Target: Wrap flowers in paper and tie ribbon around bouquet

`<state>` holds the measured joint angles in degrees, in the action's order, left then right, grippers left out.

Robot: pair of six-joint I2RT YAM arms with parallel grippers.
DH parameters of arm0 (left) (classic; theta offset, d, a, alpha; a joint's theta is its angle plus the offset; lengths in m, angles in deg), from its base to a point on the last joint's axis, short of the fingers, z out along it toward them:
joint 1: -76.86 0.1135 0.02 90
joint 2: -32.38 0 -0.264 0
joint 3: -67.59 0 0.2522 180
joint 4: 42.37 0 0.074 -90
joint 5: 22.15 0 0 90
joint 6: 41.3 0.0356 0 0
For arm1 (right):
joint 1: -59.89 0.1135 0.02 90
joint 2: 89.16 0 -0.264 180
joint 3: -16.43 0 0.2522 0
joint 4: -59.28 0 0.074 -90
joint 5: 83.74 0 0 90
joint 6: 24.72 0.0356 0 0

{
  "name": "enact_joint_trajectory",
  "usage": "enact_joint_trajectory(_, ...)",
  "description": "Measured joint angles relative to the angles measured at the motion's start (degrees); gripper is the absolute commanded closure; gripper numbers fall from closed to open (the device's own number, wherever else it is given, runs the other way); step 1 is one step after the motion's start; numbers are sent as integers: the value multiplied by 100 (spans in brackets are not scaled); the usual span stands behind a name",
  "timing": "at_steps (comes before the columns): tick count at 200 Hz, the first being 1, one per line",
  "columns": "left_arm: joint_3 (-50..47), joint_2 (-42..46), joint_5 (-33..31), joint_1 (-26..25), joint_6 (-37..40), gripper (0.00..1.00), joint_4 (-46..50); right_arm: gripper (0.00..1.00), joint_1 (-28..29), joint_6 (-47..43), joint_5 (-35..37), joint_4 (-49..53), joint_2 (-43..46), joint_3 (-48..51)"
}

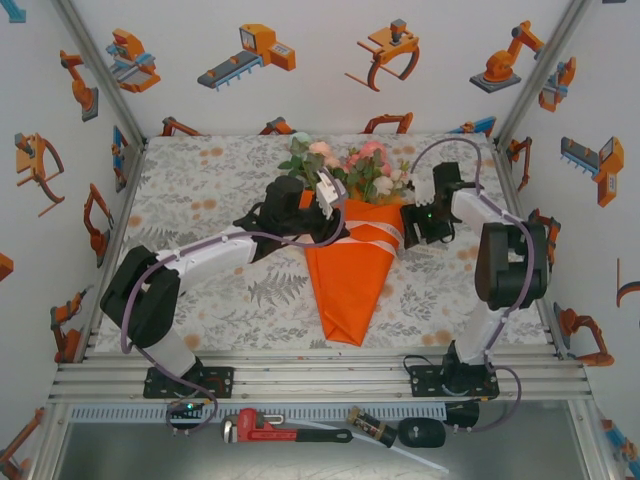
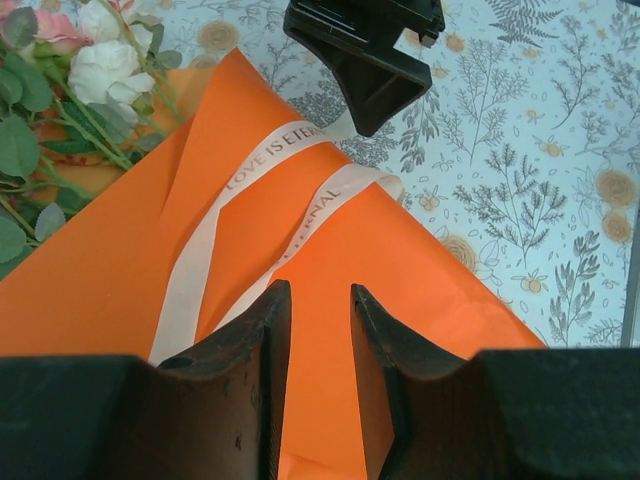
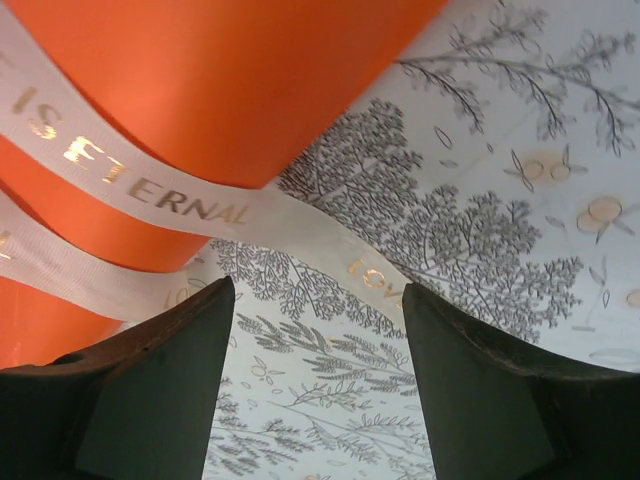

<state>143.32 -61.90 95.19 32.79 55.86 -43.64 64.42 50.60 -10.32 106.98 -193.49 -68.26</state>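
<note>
The bouquet lies in the middle of the table as a tapered cone of orange paper (image 1: 348,280), tip toward me, with the pink, cream and green flowers (image 1: 350,165) at its far end. The cream ribbon (image 1: 375,236) crosses the cone's upper part in two bands. My left gripper (image 1: 325,212) sits at the cone's left upper edge; in its wrist view it (image 2: 318,295) stands slightly open over bare paper (image 2: 420,260), holding nothing, beside the ribbon (image 2: 270,165) and the flowers (image 2: 95,65). My right gripper (image 1: 412,228) is at the cone's right side, wide open (image 3: 318,290) just before the ribbon (image 3: 150,190).
The floral tablecloth (image 1: 200,190) surrounds the cone, and white walls with orange robot stickers close in three sides. A red pipe wrench (image 1: 285,428) and other tools (image 1: 400,435) lie on the front ledge on the near side of the arm bases. The right gripper (image 2: 370,55) points down at the table.
</note>
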Motion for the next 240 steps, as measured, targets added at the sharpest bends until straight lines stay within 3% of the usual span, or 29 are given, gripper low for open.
enact_joint_trajectory(44,-61,0,111,85,0,61,-120,37,245,-501,-35,-199,-33,57)
enact_joint_trajectory(66,-85,0,125,111,0,60,-186,43,319,-662,-4,-247,-144,57)
enact_joint_trajectory(107,-153,0,190,111,2,53,-234,68,354,-800,118,-356,-323,46)
enact_joint_trajectory(148,-208,0,317,111,212,46,-291,100,354,-835,122,-422,-348,48)
enact_joint_trajectory(204,-284,-153,669,109,866,28,-520,100,354,-629,94,-680,256,374)
enact_joint_trajectory(216,-284,-278,706,109,970,26,-632,64,354,-573,92,-892,595,555)
enact_joint_trajectory(220,-284,-323,713,109,1010,25,-660,56,354,-551,94,-964,708,621)
enact_joint_trajectory(227,-284,-400,723,109,1054,25,-688,47,354,-586,96,-1084,868,717)
enact_joint_trajectory(240,-284,-511,730,109,1110,24,-704,43,354,-754,98,-1235,1014,817)
